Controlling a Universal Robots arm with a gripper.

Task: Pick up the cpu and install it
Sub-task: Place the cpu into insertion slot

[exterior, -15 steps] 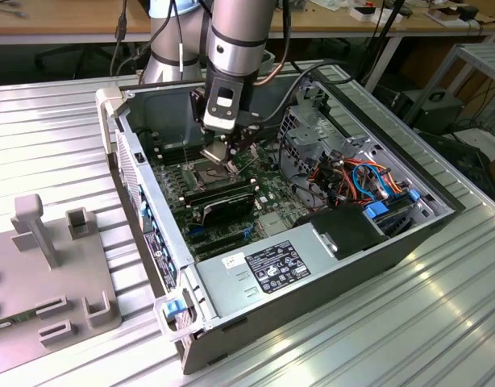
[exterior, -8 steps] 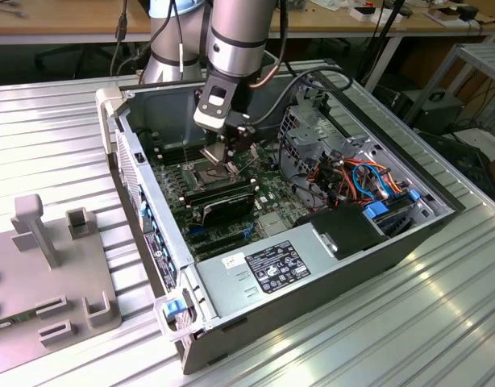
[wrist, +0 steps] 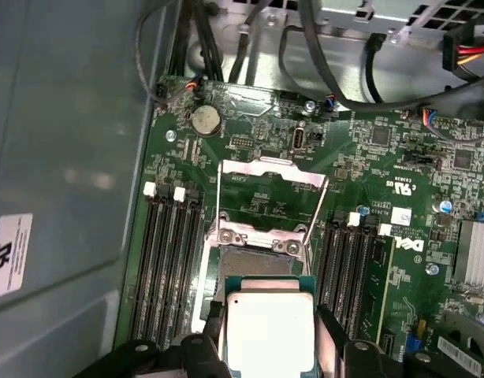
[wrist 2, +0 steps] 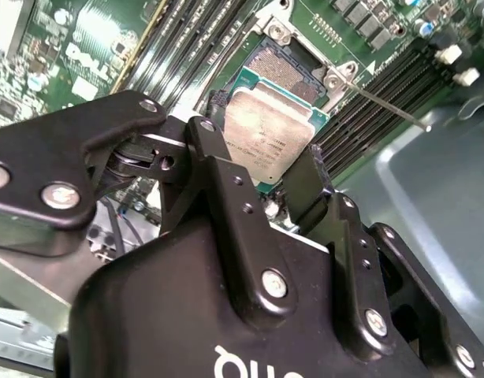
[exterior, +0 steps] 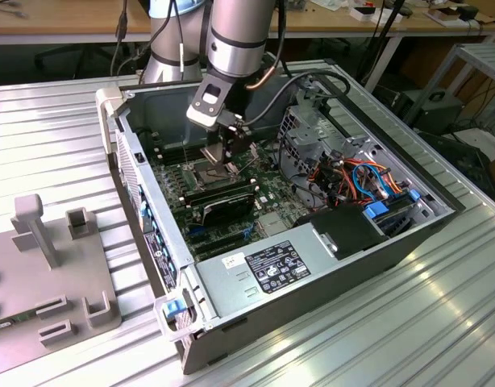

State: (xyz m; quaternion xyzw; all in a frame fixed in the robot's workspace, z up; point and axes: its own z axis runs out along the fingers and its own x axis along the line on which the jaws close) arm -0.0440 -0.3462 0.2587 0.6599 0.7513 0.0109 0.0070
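Over motherboard (wrist: 360, 157), one cpu (wrist: 269, 331) in hand (wrist 2: 264, 150)

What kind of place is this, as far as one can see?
Probably a robotics lab: a gripper holds the cpu inside an open computer case on a ribbed aluminium table, with wooden desks behind.

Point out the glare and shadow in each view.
Exterior view: white glare streaks the ribbed table, while the board inside the case is dim. Second wrist view: the cpu, gripped in the hand, shows a pale sheen; the hand's body is dark. First wrist view: even light on the cpu, and a faint bright patch on the case wall.
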